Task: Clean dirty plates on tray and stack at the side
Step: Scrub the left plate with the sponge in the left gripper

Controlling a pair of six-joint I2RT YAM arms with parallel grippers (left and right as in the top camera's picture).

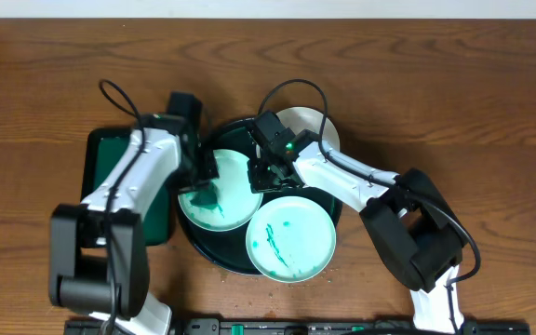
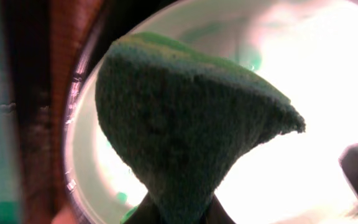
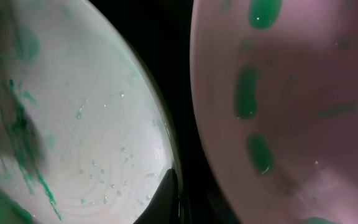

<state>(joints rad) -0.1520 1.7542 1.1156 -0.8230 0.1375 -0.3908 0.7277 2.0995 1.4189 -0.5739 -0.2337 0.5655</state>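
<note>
The round black-green tray (image 1: 207,249) holds the plates. My left gripper (image 1: 203,181) is shut on a dark green sponge (image 1: 205,197) and presses it on the teal-smeared left plate (image 1: 231,200). In the left wrist view the sponge (image 2: 179,124) fills the middle above that plate (image 2: 303,74), held at my jaws (image 2: 179,214). My right gripper (image 1: 266,172) pinches this plate's right rim; its finger (image 3: 169,196) lies over the rim of the plate (image 3: 92,124). A second plate (image 1: 291,240) with green streaks lies at the tray's front. A third plate (image 1: 310,126) is at the back right.
A rectangular dark-green tray (image 1: 124,154) lies left of the round tray, under my left arm. Bare wooden table (image 1: 454,93) stretches behind and to the right. A black bar (image 1: 342,328) runs along the front edge.
</note>
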